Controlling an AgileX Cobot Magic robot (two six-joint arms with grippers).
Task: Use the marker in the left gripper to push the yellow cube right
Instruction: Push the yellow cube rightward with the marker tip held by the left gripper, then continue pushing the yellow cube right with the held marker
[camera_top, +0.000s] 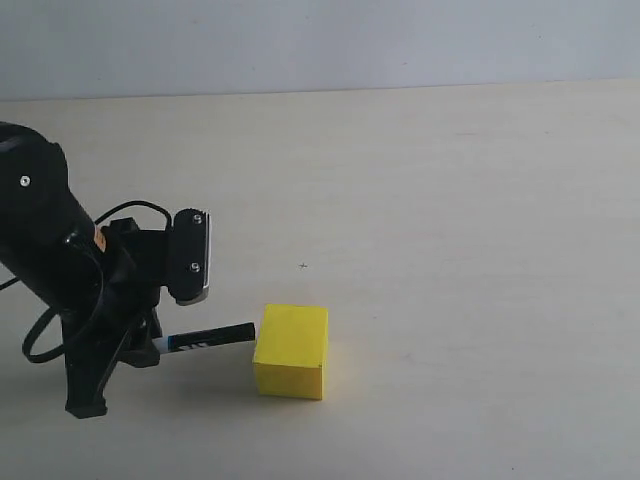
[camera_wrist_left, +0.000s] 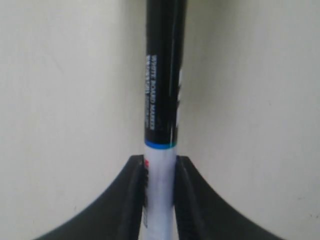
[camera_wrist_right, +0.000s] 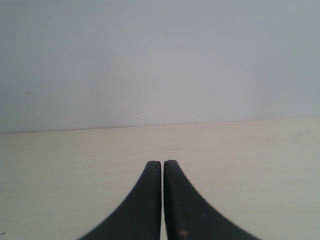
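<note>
Pale table (camera_top: 450, 200) fills most of the ext view, grey wall (camera_top: 320, 40) behind. L arm (camera_top: 45, 230), black w/ cables, sits low at the left side. Yellow cube (camera_top: 291, 352) rests flat on the table near front centre, just right of the arm. L gripper (camera_top: 150, 345) points almost straight down, fingers (camera_wrist_left: 132, 200) pinching the marker (camera_top: 205, 340) by its white barrel; dark labelled part & cap stick out toward the cube. Marker lies almost level just above the table, tip at the cube's left face near its top edge, touching or a hair off, can't tell. R gripper (camera_wrist_right: 162, 170) pressed together, holding nothing, over bare table
</note>
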